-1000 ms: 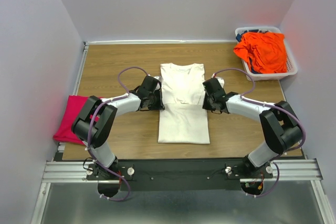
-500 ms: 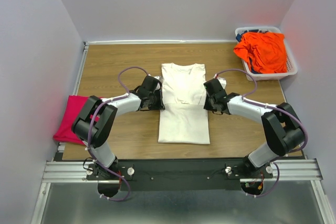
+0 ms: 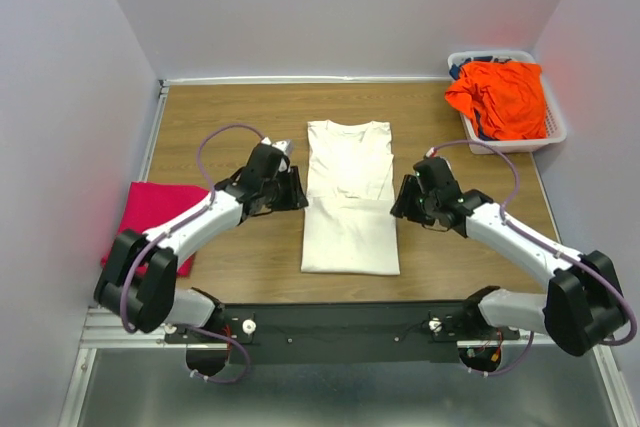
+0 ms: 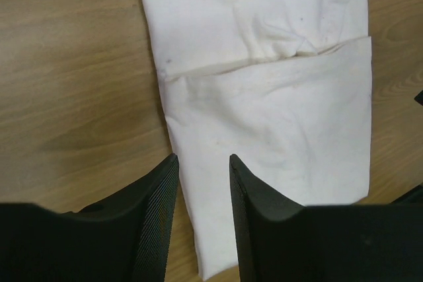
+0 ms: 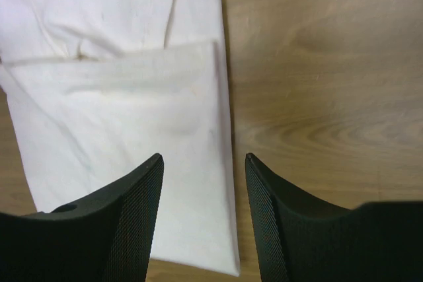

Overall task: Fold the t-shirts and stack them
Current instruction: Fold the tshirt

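Top external view gives us the layout: the cream-white t-shirt (image 3: 349,202) lies flat mid-tabletop (image 3: 230,117), its long axis running away from the arm bases, with a crosswise fold edge about halfway along. The left jaws sit just beside its left edge at that fold and the right jaws just beside its right edge, so each arm is nearest its own side and the cloth lies between them. The magenta-pink t-shirt (image 3: 150,212) rests at the tabletop's left edge, and the orange t-shirt (image 3: 500,97) is heaped in the basket (image 3: 555,132) at the far right. The wrist views add what the overhead cannot. The left jaws stand narrowly apart and the right jaws wider, both holding nothing, and the shirt's side edge runs under each gap. We cannot tell how high they are above the cloth.
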Controlling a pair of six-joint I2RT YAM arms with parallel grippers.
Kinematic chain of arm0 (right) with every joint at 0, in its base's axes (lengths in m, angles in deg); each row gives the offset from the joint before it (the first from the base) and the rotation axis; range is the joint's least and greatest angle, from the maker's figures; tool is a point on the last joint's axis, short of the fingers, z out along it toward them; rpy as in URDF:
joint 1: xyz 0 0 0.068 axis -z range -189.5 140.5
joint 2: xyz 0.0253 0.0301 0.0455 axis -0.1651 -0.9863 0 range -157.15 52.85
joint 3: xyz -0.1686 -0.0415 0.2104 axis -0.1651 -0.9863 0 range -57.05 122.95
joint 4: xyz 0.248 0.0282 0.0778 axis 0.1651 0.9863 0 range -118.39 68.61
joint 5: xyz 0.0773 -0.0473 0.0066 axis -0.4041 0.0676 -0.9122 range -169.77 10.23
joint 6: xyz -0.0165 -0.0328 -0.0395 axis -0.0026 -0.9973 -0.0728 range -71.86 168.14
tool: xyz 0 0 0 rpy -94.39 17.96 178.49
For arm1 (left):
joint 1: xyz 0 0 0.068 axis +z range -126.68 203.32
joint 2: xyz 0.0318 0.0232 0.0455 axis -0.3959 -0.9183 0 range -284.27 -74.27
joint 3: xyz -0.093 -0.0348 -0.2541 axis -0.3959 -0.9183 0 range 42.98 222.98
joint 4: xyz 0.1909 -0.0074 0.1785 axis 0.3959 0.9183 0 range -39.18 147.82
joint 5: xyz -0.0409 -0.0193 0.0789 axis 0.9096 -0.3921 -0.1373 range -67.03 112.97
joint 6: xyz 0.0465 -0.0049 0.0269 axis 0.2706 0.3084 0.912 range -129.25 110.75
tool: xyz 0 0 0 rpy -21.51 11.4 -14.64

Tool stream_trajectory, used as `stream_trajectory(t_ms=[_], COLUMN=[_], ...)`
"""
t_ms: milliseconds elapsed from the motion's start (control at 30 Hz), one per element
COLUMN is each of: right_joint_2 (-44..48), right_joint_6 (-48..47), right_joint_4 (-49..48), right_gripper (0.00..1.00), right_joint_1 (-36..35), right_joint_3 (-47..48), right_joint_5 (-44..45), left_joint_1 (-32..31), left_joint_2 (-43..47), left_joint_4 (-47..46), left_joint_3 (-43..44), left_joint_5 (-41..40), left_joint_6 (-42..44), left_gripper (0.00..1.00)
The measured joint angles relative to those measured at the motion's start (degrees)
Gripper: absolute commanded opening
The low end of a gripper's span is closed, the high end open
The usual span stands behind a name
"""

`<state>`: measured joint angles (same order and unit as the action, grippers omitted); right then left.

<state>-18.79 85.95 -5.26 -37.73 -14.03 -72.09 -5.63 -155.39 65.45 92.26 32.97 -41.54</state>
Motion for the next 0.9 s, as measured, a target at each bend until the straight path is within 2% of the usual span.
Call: stream_trajectory(t_ms=[233,467,633,900], right_joint_2=[5.84,13.40,16.52,16.59], right_joint_6=[4.39,9.77,12.61,14.78], right_joint_4=[3.72,5.68,5.68,5.68], right_gripper=[0.58,0.55,0.53,0.53], right_joint_1=[0.00,0.02,0.07,0.07], right_joint_3=[-10.51,-20.50,-23.12,-23.28], right_joint_5=[-15.26,-24.87,-27.34,-27.30], left_joint_1=[-0.07,-4.63,-7.74,-10.56], left_joint_2=[10.29,15.32,18.27,18.27], left_joint_4=[2.86,4.24,3.21,0.98], left_joint_3=[-14.45,-21.33,-24.48,-26.86], left_joint_5=[3.61,8.44,9.88,10.43], left_joint_6=[-4.87,-10.95,-15.23,-19.47], left_gripper=[0.49,0.49,0.49,0.49])
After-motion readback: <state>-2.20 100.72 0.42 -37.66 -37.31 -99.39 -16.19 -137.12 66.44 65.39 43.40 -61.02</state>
